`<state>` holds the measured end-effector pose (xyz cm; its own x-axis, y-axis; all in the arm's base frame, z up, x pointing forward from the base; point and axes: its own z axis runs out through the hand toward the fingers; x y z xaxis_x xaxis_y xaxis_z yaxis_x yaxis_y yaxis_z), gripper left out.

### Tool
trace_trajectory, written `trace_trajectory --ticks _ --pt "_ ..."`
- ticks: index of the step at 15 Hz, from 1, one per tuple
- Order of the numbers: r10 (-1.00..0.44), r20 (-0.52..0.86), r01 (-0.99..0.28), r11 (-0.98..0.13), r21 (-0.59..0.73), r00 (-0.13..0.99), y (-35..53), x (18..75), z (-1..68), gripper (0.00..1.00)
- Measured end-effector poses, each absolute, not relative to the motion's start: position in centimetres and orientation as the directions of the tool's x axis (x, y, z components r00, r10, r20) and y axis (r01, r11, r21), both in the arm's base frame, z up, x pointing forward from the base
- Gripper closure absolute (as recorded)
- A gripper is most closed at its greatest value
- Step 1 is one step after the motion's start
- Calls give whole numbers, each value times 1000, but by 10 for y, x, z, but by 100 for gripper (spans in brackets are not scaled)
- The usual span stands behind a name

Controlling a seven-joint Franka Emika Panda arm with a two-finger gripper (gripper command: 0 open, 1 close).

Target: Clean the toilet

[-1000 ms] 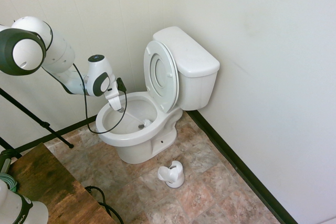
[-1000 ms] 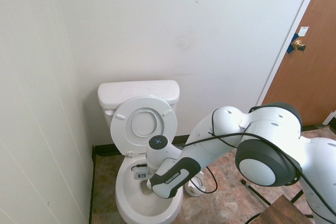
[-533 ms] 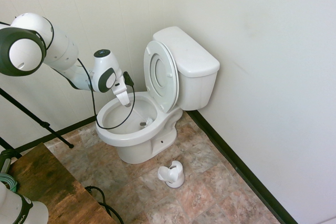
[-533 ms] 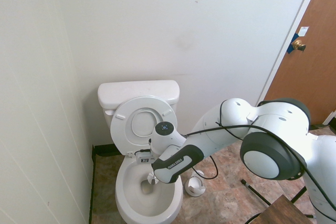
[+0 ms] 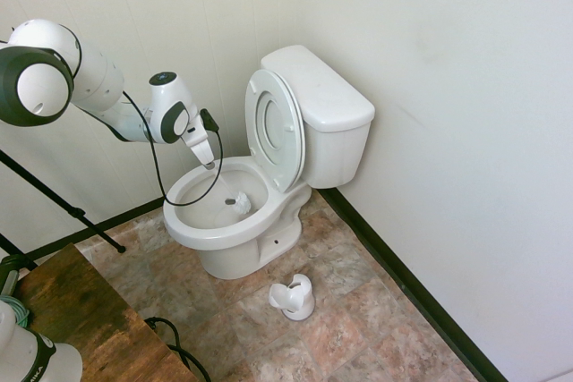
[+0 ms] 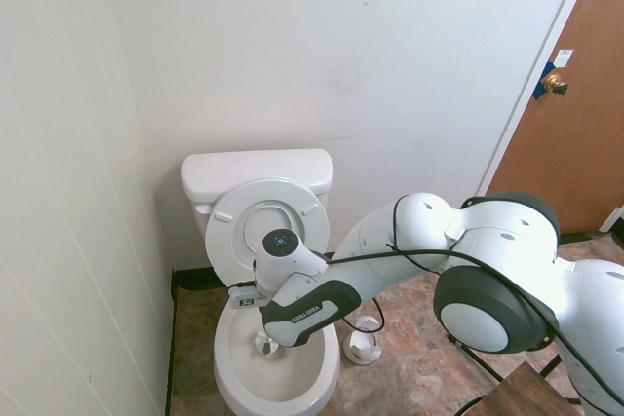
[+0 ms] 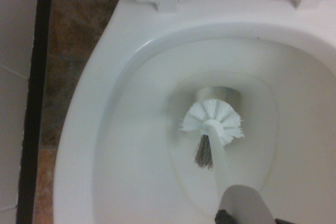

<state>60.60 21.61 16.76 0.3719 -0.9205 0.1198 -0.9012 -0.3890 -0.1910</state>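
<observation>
Bathroom corner: your pincer (image 5: pixel 211 160) is clenched on the light, stiff brush (image 7: pixel 212 124) handle, bristles inside the slick toilet (image 5: pixel 215 230).

One toilet (image 5: pixel 242 221), one brush (image 7: pixel 212 124), one brush holder (image 5: pixel 294 298).

glossy white toilet (image 5: pixel 313 123) in the corner, seat and lid raised against the tank, bowl open

The bowl (image 5: pixel 192 221) is open from above, with only the brush (image 7: pixel 212 124) standing in its middle. Behind it the raised lid (image 5: pixel 273 127) and tank (image 5: pixel 327 100) block the way; a wall (image 6: pixel 58 241) stands close on one side. The holder (image 5: pixel 294 298) sits on open floor (image 5: pixel 358 319) beside the toilet.
</observation>
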Motion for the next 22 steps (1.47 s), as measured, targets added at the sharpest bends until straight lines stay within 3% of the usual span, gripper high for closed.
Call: trace_trajectory --ticks 7,14,18,22 --pt "-912 177 -884 -405 -233 371 209 530 262 100" --pt "-931 236 -888 -343 -307 278 173 477 408 100" --pt "-966 187 -914 -233 -332 179 78 448 475 100" --pt "-983 135 -940 -161 -302 125 -28 443 476 100"
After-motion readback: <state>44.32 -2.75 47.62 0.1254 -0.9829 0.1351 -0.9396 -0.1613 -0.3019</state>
